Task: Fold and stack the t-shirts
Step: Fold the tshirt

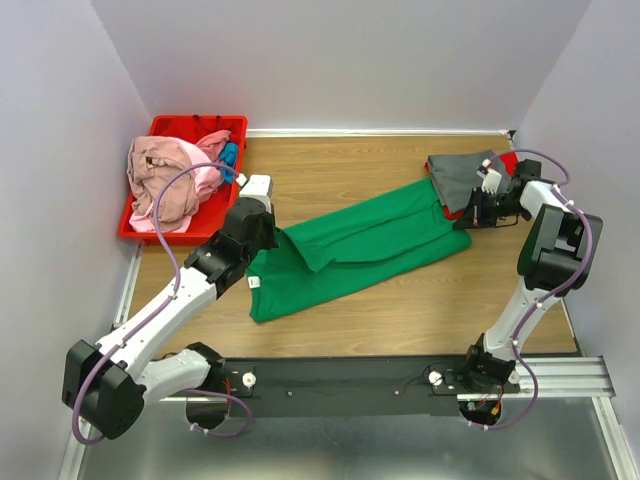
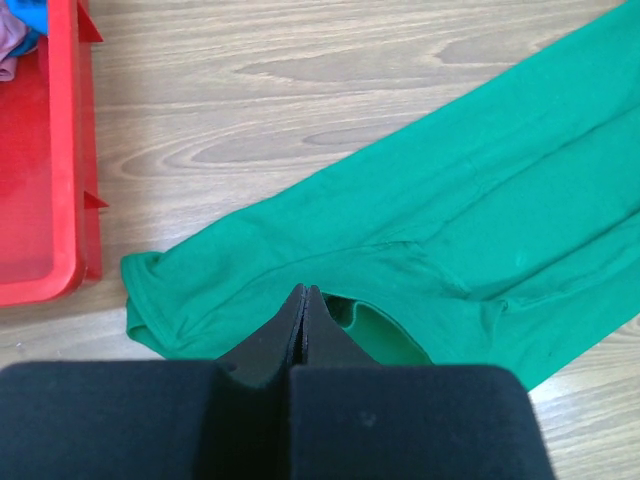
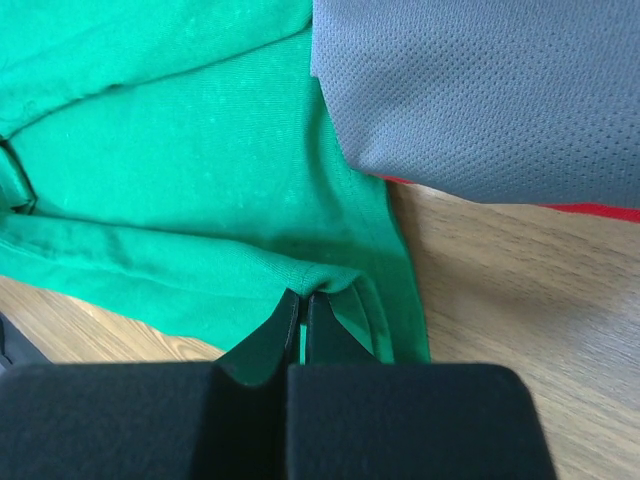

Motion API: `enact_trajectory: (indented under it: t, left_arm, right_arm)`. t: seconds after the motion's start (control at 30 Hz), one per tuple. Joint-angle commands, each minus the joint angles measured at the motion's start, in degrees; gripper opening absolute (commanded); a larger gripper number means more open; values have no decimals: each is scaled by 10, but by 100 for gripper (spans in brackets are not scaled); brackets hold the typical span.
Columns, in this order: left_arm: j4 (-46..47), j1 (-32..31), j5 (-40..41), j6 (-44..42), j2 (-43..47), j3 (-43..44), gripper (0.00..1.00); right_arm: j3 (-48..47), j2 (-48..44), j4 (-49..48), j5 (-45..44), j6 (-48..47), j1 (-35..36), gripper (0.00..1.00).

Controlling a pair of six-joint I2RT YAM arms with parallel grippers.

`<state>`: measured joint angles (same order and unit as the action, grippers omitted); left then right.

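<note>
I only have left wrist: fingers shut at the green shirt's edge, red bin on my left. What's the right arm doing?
Observer: The right gripper is shut on the green t-shirt, pinching its hem at the other end.
Operator: Anything near that end?
Observer: A grey t-shirt overlaps the green one's edge there, with red cloth showing under it.
Operator: What's in the bin?
Observer: The red bin holds a heap of pink cloth that spills over its left rim, plus a bit of blue cloth.
</note>
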<state>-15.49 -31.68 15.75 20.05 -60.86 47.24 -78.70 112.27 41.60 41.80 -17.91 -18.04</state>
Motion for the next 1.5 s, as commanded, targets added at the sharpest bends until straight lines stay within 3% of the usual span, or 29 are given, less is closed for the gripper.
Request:
enact_trajectory:
  t: [0.0, 1.03, 1.2, 1.27, 1.47]
  left_arm:
    - [17, 10, -12, -16, -5, 21, 0]
    - [33, 29, -38, -50, -73, 56, 0]
    - [37, 36, -41, -57, -110, 63, 0]
    - [40, 40, -47, -63, -133, 67, 0]
    - [48, 54, -69, -71, -204, 93, 0]
  right_arm:
    - [-16, 13, -17, -5, 9, 3, 1]
    - [-1, 13, -38, -27, 23, 3, 6]
    - [-1, -2, -37, -31, 20, 3, 39]
    - [2, -20, -37, -35, 18, 3, 48]
    - [25, -61, -43, -34, 12, 3, 53]
